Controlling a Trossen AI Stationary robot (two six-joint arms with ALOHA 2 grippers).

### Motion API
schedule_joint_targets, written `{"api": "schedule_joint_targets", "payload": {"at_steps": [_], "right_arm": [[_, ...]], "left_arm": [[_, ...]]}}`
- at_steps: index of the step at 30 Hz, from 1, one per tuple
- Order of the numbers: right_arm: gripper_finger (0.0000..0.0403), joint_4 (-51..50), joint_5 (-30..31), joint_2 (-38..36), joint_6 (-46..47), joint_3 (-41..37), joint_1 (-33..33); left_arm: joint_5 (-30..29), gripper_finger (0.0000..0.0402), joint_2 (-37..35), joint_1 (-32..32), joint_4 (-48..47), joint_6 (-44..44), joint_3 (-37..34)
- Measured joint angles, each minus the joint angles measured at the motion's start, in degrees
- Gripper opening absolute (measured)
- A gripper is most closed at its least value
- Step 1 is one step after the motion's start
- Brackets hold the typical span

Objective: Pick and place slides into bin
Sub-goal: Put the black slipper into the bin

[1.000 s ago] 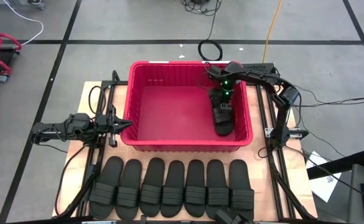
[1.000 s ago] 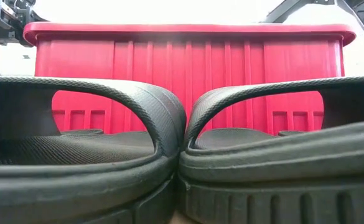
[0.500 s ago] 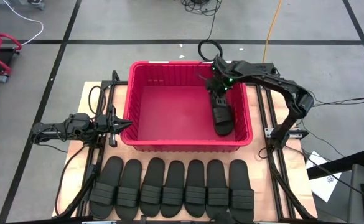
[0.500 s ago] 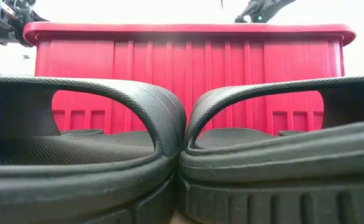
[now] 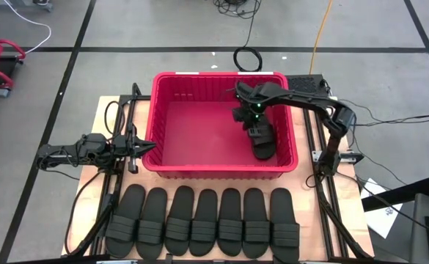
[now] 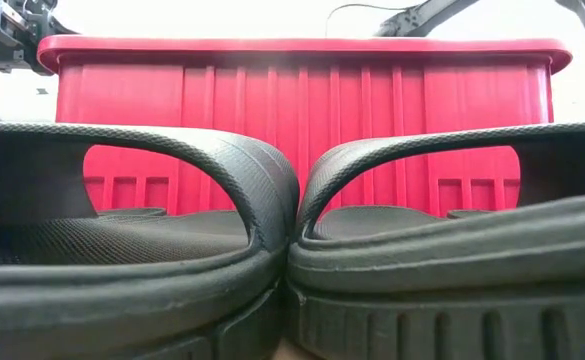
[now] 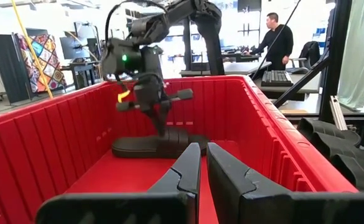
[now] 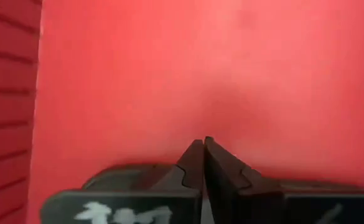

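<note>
R gripper [image 5: 252, 126] inside the bin [image 5: 163, 165], hovering just above one slide [image 5: 264, 145] lying flat on bin floor by the R wall; fingers [image 8: 201, 163] pressed together, nothing held. L gripper [image 5: 149, 147] parked outside the bin's L wall, at rim height; fingers [image 7: 188, 171] nearly together w/ a thin gap, empty. Seven slides [image 5: 205, 222] in a row side by side on the tabletop [image 5: 97, 125], along the bin's near wall. Person in dark top [image 7: 279, 41] standing at a desk in background
</note>
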Motion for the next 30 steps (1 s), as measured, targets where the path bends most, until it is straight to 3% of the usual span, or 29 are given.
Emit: {"api": "schedule_joint_targets", "payload": {"at_steps": [11,16,22,26,30], "right_arm": [[0.0,-4.8,0.1,3.4,-2.3,0.0,0.1],[0.0,-6.2,6.2,5.2,-2.2,0.0,0.2],[0.0,-6.8,8.4,6.0,0.2,0.1,-0.1],[0.0,-6.9,15.0,5.7,1.5,0.1,-0.2],[0.0,-7.4,15.0,5.7,3.3,0.1,-1.3]], "left_arm": [[0.0,0.0031,0.0,0.0,0.0,0.5,0.0],[0.0,0.0031,0.0,0.0,0.0,0.5,0.0],[0.0,0.0031,0.0,0.0,0.0,0.5,0.0],[0.0,0.0031,0.0,0.0,0.0,0.5,0.0],[0.0,0.0031,0.0,0.0,0.0,0.5,0.0]]}}
